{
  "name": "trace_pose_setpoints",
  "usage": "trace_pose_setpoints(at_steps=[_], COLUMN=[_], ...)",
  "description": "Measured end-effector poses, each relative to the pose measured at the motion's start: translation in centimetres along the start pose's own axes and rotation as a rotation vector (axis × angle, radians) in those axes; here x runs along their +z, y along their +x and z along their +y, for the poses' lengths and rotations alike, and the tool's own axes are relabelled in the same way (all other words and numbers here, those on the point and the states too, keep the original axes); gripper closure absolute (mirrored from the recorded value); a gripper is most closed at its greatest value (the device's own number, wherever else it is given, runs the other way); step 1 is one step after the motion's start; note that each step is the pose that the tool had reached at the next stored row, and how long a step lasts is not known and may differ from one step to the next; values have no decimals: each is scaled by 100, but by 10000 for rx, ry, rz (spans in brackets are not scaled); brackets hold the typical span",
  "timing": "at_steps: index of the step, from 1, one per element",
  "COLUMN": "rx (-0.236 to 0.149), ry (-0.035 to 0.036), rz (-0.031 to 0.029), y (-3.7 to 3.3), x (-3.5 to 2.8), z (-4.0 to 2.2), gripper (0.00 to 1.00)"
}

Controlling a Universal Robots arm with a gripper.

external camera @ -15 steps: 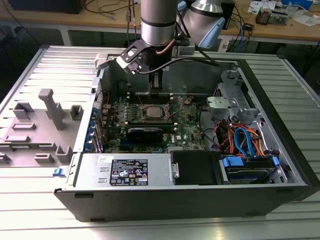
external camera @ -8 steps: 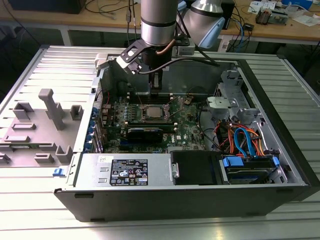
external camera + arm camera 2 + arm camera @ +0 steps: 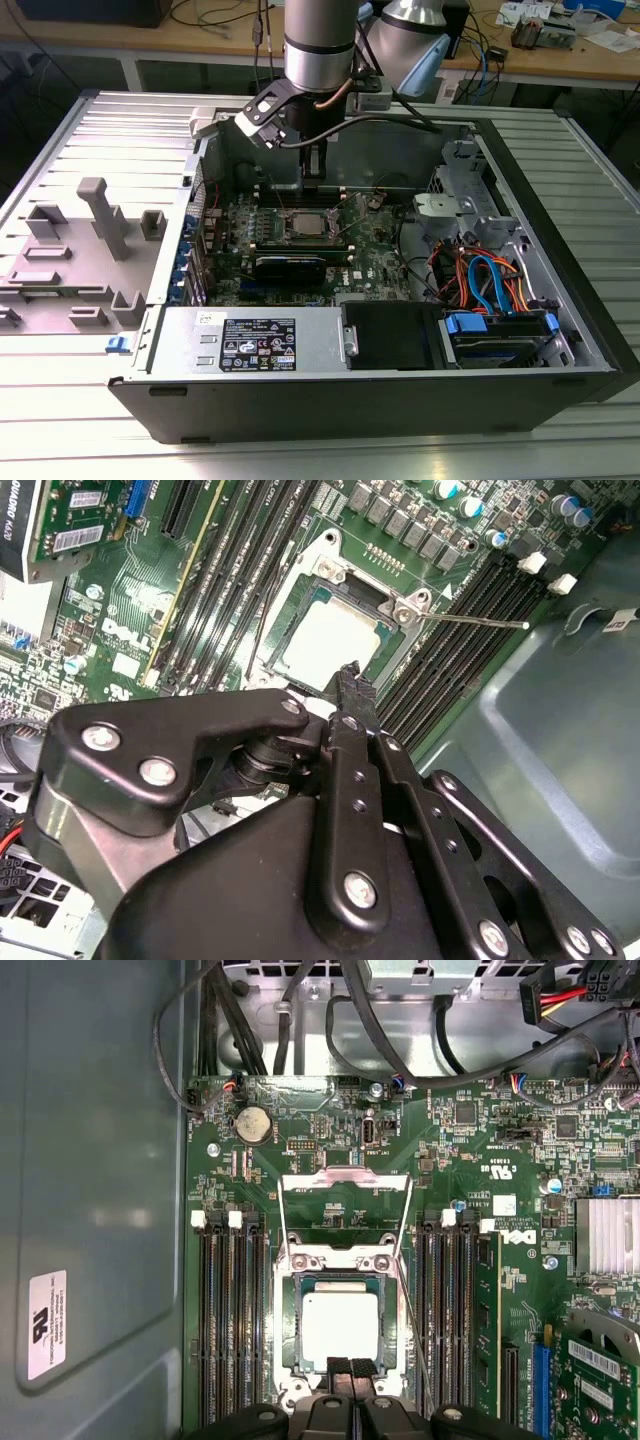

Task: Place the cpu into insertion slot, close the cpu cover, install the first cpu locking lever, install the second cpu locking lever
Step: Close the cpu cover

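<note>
— Where is the cpu sitting?
— It is lying flat in the insertion slot, silver-grey top facing up, square to the silvery rim. In the exterior view the slot is sitting near the motherboard's far edge, about midway along it.
— And the cpu cover?
— It is standing open, swung back off the slot, with green board showing through its cut-out middle.
— The levers?
— One thin wire locking lever is sticking out unlatched from a slot corner.

The cpu is showing silver-grey; the cpu cover is showing silvery; the motherboard is showing green; the memory slots and the gripper are showing black.
</note>
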State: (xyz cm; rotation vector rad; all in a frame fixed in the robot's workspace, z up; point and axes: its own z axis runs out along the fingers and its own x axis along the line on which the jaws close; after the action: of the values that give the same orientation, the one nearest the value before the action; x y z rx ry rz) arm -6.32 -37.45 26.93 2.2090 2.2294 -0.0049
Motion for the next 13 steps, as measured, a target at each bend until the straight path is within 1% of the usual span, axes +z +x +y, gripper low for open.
trace_pose_setpoints(at_steps=[8, 13], rx=[2, 1], ry=[0, 0], rz=[-1, 0], y=[0, 0], x=[0, 0], z=[48, 53], gripper=[89, 89])
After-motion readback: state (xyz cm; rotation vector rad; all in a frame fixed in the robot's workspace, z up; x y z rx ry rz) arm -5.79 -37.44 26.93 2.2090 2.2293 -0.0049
